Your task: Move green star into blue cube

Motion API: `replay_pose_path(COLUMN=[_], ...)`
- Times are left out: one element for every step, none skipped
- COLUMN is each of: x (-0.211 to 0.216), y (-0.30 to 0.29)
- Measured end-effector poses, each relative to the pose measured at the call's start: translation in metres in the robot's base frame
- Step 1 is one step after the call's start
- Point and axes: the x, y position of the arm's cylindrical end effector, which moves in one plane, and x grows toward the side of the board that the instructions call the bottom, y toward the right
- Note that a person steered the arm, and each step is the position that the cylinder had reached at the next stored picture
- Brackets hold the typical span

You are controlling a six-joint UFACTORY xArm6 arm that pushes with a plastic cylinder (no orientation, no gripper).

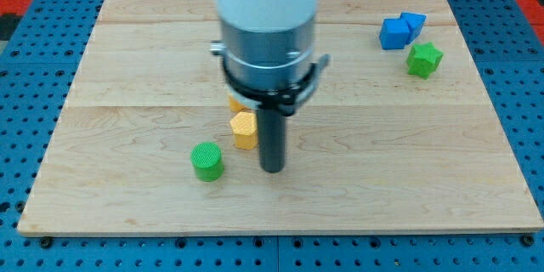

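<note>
Near the middle of the wooden counter (357, 178), my tip (272, 170) rests on the surface, the dark rod standing straight up from it into the grey collar and white arm above. I have no hand to open or close, only this rod, and it has hold of nothing. Just to the view's left of my tip sits a yellow hexagonal block (244, 129), close beside the rod, though I cannot tell if they touch. Another orange-yellow block (235, 102) peeks out behind it, mostly hidden by my arm, so its shape is unclear. Further to the view's lower left stands a green cylinder (206, 161), apart from the tip. Well away, toward the view's upper right, the green star (424, 59) lies just below and right of the blue cube (394, 33), which has a second blue block (414, 24) pressed against it.
</note>
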Motion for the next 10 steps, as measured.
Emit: replay_pose_path(x=[-0.041, -0.039, -0.045, -0.05, -0.058, -0.058, -0.058, -0.064, -0.093, -0.127], y=[0.006, -0.009, -0.04, -0.027, -0.005, 0.002, 0.003, 0.029, 0.089, 0.159])
